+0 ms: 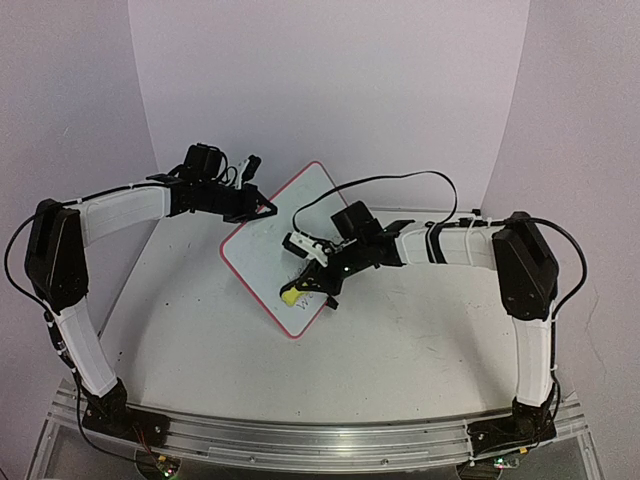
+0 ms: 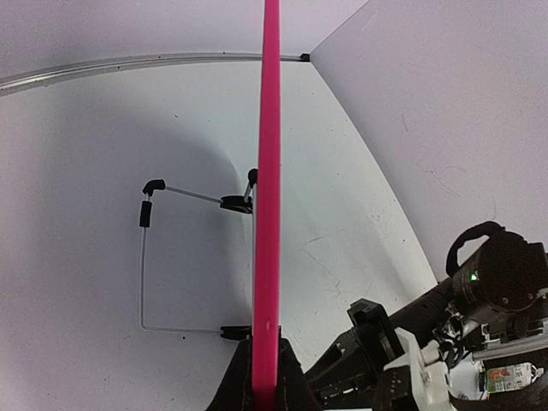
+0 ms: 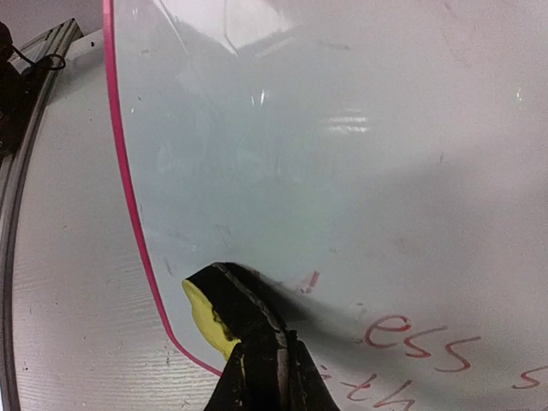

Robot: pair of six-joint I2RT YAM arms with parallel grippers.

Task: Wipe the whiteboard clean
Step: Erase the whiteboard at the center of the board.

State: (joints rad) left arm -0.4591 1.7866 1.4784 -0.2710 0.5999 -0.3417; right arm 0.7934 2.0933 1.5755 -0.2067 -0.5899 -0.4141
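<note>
Keep the whiteboard, tilted at mid tabletop, braced by the left end effector clamped shut on its pink frame. Press the yellow eraser block, pinched tight in the right end effector, flat against the board near its lower corner, then sweep across the remaining red writing.

Robot lab: white curved backdrop, aluminium mounting rail, white table.

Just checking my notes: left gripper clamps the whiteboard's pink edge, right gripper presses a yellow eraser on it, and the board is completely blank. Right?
Not quite: the whiteboard is not blank. The right wrist view shows red writing on it, beside the yellow eraser. The rest holds.
</note>
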